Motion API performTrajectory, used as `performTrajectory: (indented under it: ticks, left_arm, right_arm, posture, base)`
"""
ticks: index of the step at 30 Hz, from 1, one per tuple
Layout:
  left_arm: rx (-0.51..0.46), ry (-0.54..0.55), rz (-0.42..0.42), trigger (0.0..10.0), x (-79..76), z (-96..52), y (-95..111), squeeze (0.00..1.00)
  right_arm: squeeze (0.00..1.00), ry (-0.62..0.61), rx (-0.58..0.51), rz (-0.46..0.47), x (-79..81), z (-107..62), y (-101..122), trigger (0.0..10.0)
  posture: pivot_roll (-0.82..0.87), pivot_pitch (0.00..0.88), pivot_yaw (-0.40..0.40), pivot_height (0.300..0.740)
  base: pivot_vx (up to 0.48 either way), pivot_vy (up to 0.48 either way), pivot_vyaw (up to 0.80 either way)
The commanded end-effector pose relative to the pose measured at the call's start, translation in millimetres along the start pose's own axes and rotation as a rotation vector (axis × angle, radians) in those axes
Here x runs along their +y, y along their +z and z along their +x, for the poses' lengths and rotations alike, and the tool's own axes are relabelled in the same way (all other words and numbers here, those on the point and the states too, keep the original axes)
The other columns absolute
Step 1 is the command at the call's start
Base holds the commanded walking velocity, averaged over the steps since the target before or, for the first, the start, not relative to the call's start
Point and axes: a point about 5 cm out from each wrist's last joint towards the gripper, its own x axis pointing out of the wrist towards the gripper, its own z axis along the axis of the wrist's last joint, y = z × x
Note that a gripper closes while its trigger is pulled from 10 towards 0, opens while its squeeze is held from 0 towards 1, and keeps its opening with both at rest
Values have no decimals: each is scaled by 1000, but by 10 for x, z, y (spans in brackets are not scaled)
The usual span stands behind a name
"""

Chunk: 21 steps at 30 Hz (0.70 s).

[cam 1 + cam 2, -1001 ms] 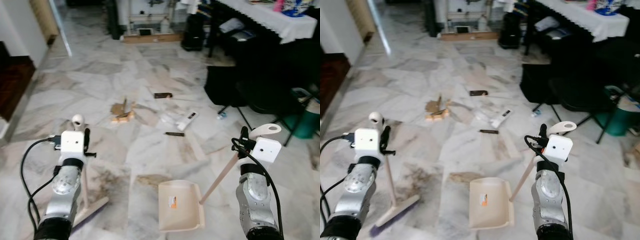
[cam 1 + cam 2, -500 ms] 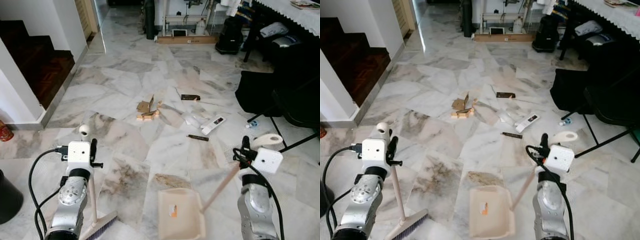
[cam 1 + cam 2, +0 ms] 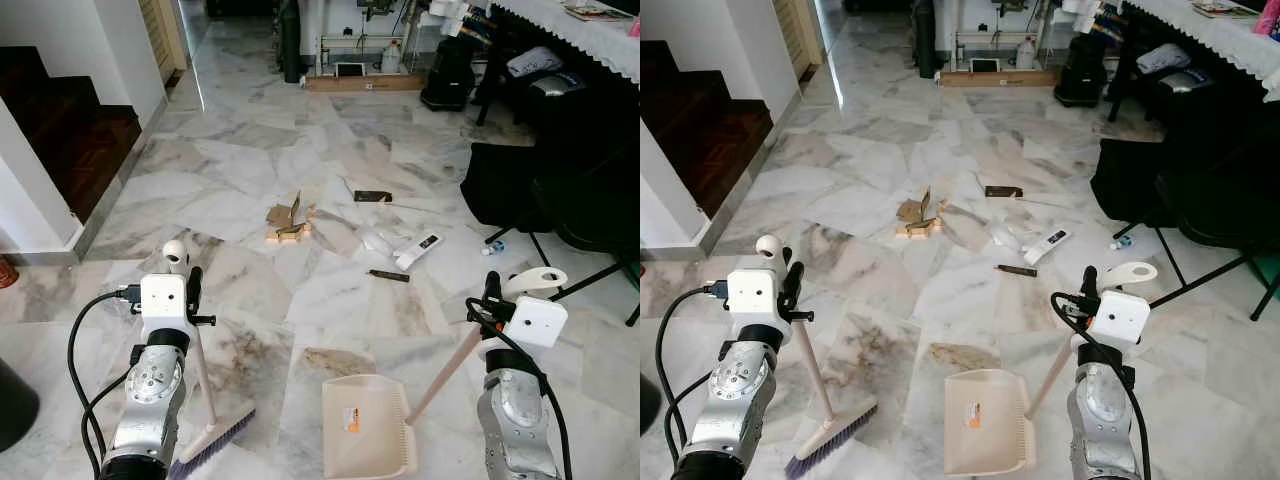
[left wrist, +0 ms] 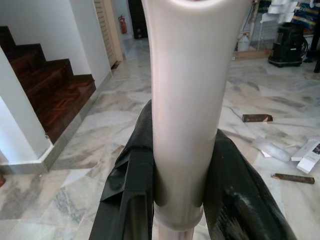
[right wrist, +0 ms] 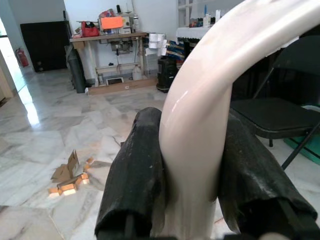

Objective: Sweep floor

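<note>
**Broom and dustpan in hand, the litter is ahead of me**

My left tool (image 4: pixel 182 200) is closed around the pale handle of the broom (image 3: pixel 200 375), and its black fingers (image 4: pixel 130 185) press on both sides of the handle near the top. The brush head (image 3: pixel 215 448) rests on the marble floor (image 3: pixel 300 300) just before my left side. My right tool (image 5: pixel 192 200) is closed in the same way on the curved handle of the dustpan (image 3: pixel 367 440). The pan lies flat on the floor between my two arms.

I judge both things to be light plastic. The handles are stiff but smooth, so they may turn in my grip when the bristles drag. Holding high gives a long reach but little force, so I think short strokes are better.

Further ahead, in the middle of the floor, lies the litter: a dark strip (image 3: pixel 387 275), a white box (image 3: pixel 417 248) beside crumpled clear wrapping, a small pile of cardboard pieces (image 3: pixel 284 222) and a brown flat piece (image 3: pixel 372 196). These look light and should slide easily on the marble. A black folding chair (image 3: pixel 560 190) stands to the right, near the litter.
</note>
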Motion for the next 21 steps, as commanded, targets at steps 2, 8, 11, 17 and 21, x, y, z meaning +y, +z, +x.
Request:
performTrajectory:
  ticks: [2,8,11,17,21]
  left_arm:
    - [-26,1,6,10000,0,36,77,0]
    - [-27,-7,6,10000,-10,69,95,0]
    - [-28,-10,5,10000,-17,85,102,0]
    - [-32,-21,-1,10000,-52,103,114,0]
    - [-32,-23,-2,10000,-51,100,112,0]
  right_arm:
    - [0,10,-54,7,41,69,136,10000]
    - [0,0,-52,29,56,64,134,10000]
    - [0,-3,-59,46,59,58,141,10000]
    - [0,3,-71,21,46,53,153,10000]
    - [0,2,-66,19,56,57,149,10000]
  posture:
    - [-66,10,0,740]
    - [-73,3,13,740]
    - [-78,1,16,740]
    - [-81,0,18,740]
    - [-78,0,19,740]
  base:
    - [263,0,0]
    - [271,0,0]
    - [274,0,-654]
    - [273,0,-109]
    - [274,0,0]
